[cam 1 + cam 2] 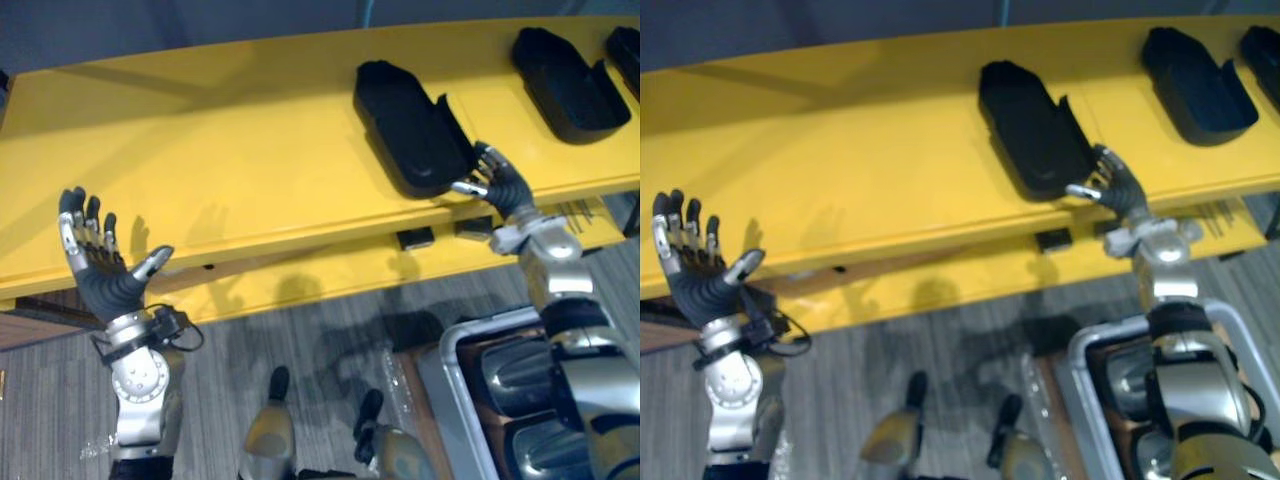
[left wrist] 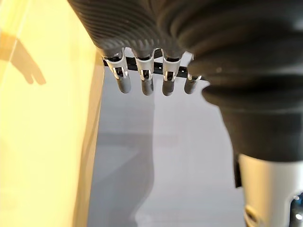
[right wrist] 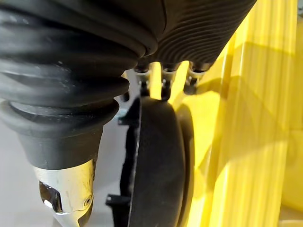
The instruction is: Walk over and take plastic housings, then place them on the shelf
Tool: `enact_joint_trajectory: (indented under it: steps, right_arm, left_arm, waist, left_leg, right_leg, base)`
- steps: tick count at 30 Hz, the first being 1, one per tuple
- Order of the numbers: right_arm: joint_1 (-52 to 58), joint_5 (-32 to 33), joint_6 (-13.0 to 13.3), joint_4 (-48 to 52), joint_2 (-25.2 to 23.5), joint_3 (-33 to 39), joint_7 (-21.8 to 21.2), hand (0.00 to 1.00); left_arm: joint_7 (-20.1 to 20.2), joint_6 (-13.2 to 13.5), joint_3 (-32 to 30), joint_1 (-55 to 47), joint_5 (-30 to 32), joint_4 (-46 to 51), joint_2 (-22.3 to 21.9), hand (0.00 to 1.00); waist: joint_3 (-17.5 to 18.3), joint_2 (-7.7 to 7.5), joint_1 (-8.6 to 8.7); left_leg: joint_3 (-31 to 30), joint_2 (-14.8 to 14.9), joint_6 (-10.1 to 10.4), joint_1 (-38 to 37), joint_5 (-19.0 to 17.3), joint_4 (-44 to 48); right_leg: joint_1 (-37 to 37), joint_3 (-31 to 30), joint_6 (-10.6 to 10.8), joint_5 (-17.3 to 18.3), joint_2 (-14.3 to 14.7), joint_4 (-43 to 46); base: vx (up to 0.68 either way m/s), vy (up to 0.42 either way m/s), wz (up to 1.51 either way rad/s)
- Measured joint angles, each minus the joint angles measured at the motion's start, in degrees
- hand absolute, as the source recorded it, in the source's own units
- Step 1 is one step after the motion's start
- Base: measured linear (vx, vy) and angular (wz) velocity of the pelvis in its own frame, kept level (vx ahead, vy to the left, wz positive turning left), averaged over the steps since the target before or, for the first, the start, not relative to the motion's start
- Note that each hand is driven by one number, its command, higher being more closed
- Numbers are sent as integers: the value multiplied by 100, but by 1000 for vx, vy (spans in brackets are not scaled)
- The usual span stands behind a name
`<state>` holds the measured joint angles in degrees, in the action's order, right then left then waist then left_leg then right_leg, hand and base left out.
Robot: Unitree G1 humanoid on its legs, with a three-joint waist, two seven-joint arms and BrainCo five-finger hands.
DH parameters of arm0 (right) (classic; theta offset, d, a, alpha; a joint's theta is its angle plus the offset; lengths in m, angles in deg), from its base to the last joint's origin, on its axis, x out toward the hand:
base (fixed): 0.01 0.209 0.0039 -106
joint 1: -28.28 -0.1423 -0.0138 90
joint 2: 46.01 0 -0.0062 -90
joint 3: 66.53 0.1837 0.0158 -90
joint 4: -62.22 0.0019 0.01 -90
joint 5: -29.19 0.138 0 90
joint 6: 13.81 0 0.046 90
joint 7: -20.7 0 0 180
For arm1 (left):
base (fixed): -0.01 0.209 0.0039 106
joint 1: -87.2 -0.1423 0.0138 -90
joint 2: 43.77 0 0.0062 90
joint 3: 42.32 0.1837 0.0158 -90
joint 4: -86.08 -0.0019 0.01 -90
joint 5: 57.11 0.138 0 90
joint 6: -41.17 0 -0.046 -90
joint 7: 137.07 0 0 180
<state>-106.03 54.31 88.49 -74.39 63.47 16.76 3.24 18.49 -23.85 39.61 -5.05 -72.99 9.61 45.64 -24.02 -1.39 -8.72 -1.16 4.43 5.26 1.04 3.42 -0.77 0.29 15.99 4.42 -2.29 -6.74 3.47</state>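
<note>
So, left eye view: yellow shelf [image 1: 250, 150] runs across the top, w/ a lower ledge [image 1: 330, 272] just under its front edge.
Housing: black plastic housing [image 1: 405, 125] lies flat on the shelf, mid-right, near end at the front edge.
Others: second housing [image 1: 565, 85] further right on the same shelf, well apart from the first; third housing [image 1: 625, 50] cut off at the edge of view.
R side: right hand [image 1: 497, 180] is at the near right corner of the housing, fingers and thumb open, not gripping it.
L side: left hand [image 1: 100, 270] is up in front of the shelf, palm facing inward, fingers spread and straight, thumb out, nothing in it.
Right eye view: same layout; grey crate [image 1: 1076, 375] sits on the striped floor [image 1: 940, 340] below the right arm, contents unclear.
Left wrist view: fingers [image 2: 144, 82] hang out straight in a row, nothing btwn them; yellow shelf surface beside them.
Right wrist view: housing seen edge-on, lying against the yellow shelf; fingers [image 3: 164, 82] reach over its end, tips hidden behind it.
</note>
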Motion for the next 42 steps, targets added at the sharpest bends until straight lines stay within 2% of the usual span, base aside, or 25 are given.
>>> enact_joint_trajectory:
  steps: [5,10,19,25,28,29,32,34,35,36,38,40,41,42]
  right_arm:
    - [71,4,30,85,-24,-2,-20,0]
    - [94,109,28,81,-129,-132,-239,0]
    - [94,250,30,81,-214,-131,-406,0]
    - [93,272,36,73,-213,-124,-373,0]
    - [93,255,38,66,-214,-126,-201,0]
    - [95,212,38,66,-222,-126,34,100]
    - [114,50,44,71,-248,-91,700,100]
    - [341,-150,92,425,-431,614,1460,100]
    - [446,-201,120,658,-494,842,1669,100]
    - [649,-398,158,1200,-583,1183,2077,100]
    - [1072,-532,213,2462,-790,1550,2522,100]
    - [1439,-581,216,3296,-1031,1554,2616,100]
    - [1931,-686,161,3996,-1361,1524,2609,100]
    - [2189,-718,120,4239,-1496,1472,2606,100]
  left_arm:
    - [8,0,3,7,-3,0,0,0]
    - [48,5,22,10,-2,0,0,0]
    - [47,5,23,9,-3,-1,0,0]
    - [48,5,31,12,-5,-1,-1,0]
    - [45,6,37,8,-5,-2,-4,0]
    - [41,11,37,7,-5,-2,-6,0]
    - [33,58,47,5,-4,-1,-9,0]
    - [-9,102,125,-65,-4,10,-37,0]
    - [-26,103,163,-121,-5,47,-76,0]
    - [-60,109,227,-276,0,179,-225,0]
    - [-197,117,272,-565,27,425,-535,0]
    - [-260,121,274,-707,44,464,-602,0]
    - [-318,118,285,-745,78,465,-673,0]
    - [-350,118,298,-756,86,472,-709,0]
  waist:
    - [19,0,1]
    - [156,9,1]
    - [163,13,3]
    - [199,68,26]
    - [240,140,18]
    - [262,180,14]
    - [282,215,13]
    - [282,216,10]
    - [282,216,16]
    - [282,216,35]
    - [283,216,80]
    - [333,213,140]
    - [406,211,201]
    - [466,207,212]
  left_leg:
    - [-7,-1,0,8,0,3]
    - [-16,-8,0,19,0,3]
    - [-24,-12,-1,28,0,7]
    - [-95,-24,-1,98,0,34]
    - [-130,-20,11,101,10,33]
    - [-131,-18,12,102,11,30]
    - [-131,-19,12,100,12,22]
    - [-129,-23,12,94,12,13]
    - [-124,-26,12,88,12,4]
    - [-109,-35,11,78,13,-1]
    - [-39,-37,11,1,13,-50]
    - [15,-24,11,-57,12,-90]
    - [28,-16,10,-148,5,-141]
    - [41,-12,10,-186,6,-181]
  right_leg:
    - [0,5,0,0,4,-1]
    - [0,16,0,0,3,-14]
    - [-2,22,0,0,0,-14]
    - [-13,86,0,0,-7,-14]
    - [-12,114,-1,1,-1,-15]
    - [-12,117,-1,1,0,-14]
    - [-13,117,-1,1,-2,-14]
    - [-13,121,-1,0,-16,-15]
    - [-13,120,-1,0,-15,-16]
    - [-14,113,1,-1,-23,-18]
    - [-1,73,3,-2,-31,-24]
    - [20,25,6,-4,-31,-50]
    - [105,23,7,-4,-32,-101]
    - [125,14,6,-4,-28,-118]
  base:
    - [0,0,0]
    - [0,0,0]
    - [0,0,0]
    - [1,-1,5]
    - [-5,-4,5]
    - [0,0,0]
    - [0,0,0]
    - [0,0,0]
    - [0,0,0]
    - [21,5,-5]
    - [27,14,-14]
    - [35,20,-14]
    - [51,18,-8]
    - [54,12,-4]
